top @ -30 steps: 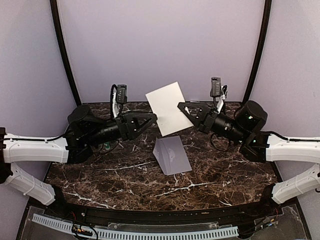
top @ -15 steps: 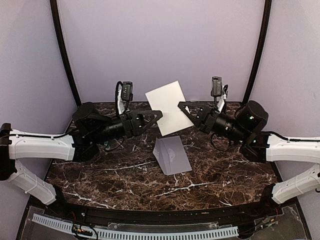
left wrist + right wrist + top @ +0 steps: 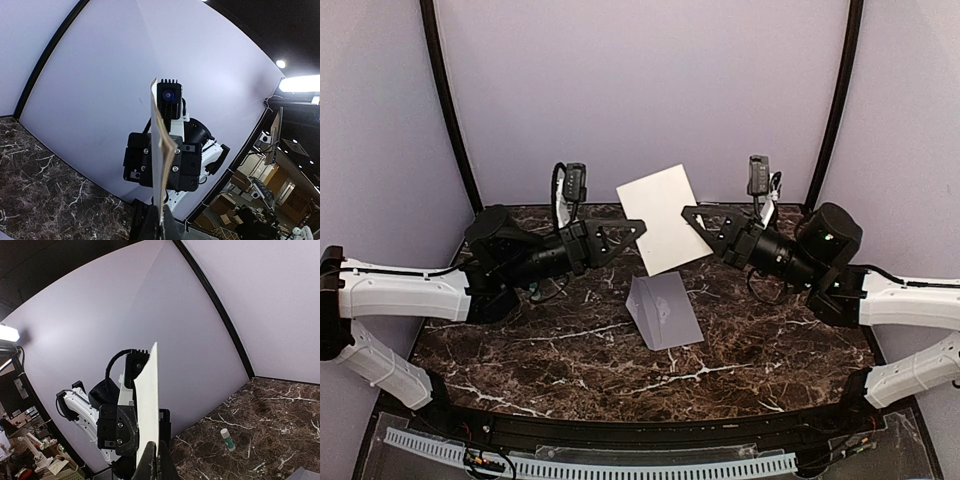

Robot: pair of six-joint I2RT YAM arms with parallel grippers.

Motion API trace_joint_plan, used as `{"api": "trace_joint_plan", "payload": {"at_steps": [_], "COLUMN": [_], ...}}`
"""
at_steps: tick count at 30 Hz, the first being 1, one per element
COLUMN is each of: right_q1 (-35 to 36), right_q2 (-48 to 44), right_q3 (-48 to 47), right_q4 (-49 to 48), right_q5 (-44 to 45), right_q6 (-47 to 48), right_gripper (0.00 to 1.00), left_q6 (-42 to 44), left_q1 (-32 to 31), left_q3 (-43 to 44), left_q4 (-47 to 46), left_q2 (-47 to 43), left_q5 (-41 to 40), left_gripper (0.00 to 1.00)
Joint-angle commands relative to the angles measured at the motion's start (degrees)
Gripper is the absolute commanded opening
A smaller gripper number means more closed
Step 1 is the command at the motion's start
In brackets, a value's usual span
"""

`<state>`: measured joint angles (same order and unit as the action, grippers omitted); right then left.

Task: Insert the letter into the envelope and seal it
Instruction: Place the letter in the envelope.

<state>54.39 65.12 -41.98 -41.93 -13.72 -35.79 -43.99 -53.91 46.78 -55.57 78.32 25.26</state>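
The letter, a pale sheet, hangs upright in the air above the back of the table, held between my two arms. My left gripper is shut on its left edge and my right gripper is shut on its right edge. In the left wrist view the letter shows edge-on, rising from my shut left gripper. The right wrist view shows the letter the same way above my shut right gripper. The grey envelope lies flat on the dark marble table, below the letter, flap open.
A small glue stick stands on the table beneath my left arm. Black curved frame posts stand at both back corners. A perforated white strip runs along the near edge.
My left gripper reached right to the letter's left edge and shut on it. The right gripper and the letter shifted slightly right. The envelope has not moved.
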Motion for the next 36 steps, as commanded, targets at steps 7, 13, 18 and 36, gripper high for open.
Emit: {"api": "trace_joint_plan", "payload": {"at_steps": [7,13,18,36], "right_q1": [0.3,-1.6,-6.9,-11.8], "right_q2": [-7.3,-8.9,-6.6,9.0], "right_q3": [1.2,3.0,5.0,3.1], "right_q4": [14.5,29.2,34.5,38.1], "right_q5": [12.3,28.6,27.5,21.0], "right_q6": [3.6,3.7,-1.9,-3.3], "right_gripper": [0.67,0.83,0.87,0.86], "left_q6": [3.5,1.9,0.4,-4.0], "left_q1": [-0.1,-0.1,1.4,11.6], "left_q3": [0.9,2.2,2.3,0.2], "left_q4": [18.5,30.5,30.0,29.6], "left_q2": [-3.2,2.9,8.7,19.2], "left_q5": [-3.3,-1.1,-0.4,3.6], "left_gripper": [0.00,0.00,0.00,0.00]}}
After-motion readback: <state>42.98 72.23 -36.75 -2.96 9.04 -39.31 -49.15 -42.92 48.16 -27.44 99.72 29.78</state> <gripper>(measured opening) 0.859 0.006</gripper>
